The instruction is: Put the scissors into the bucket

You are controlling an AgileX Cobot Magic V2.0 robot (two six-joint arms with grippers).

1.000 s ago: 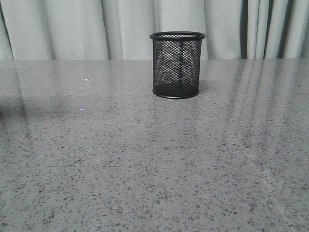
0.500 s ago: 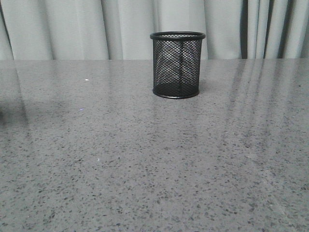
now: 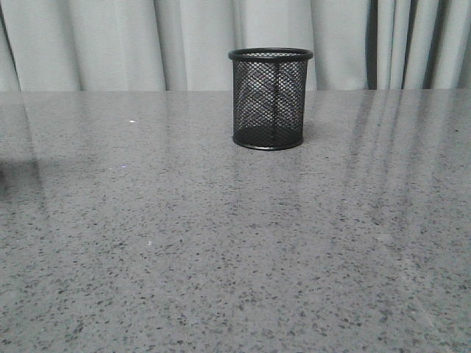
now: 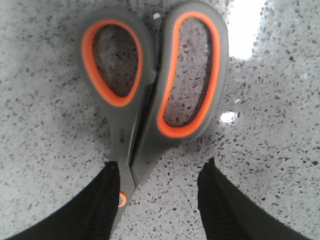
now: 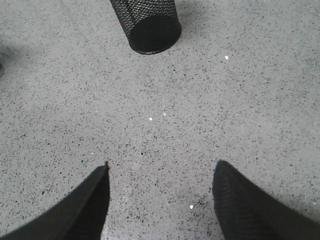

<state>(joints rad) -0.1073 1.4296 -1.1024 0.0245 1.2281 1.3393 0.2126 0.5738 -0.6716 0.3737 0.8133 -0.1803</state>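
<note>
The scissors (image 4: 150,95), grey handles with orange lining, lie flat on the speckled grey table in the left wrist view. My left gripper (image 4: 160,172) is open and low over them, its two black fingers straddling the neck just below the handles; one finger (image 4: 107,200) lies against the pivot with its orange rivet, and the blades are hidden. The bucket (image 3: 270,98), a black wire-mesh cup, stands upright at the back middle of the table; it also shows in the right wrist view (image 5: 147,22). My right gripper (image 5: 160,170) is open and empty above bare table, well short of the bucket.
A grey speckled table (image 3: 235,243) fills the front view, with pale curtains (image 3: 110,44) behind its far edge. Only a dark bit of the scissors or left gripper shows at the left edge of the front view. Bright light patches (image 4: 245,25) reflect on the table near the scissors.
</note>
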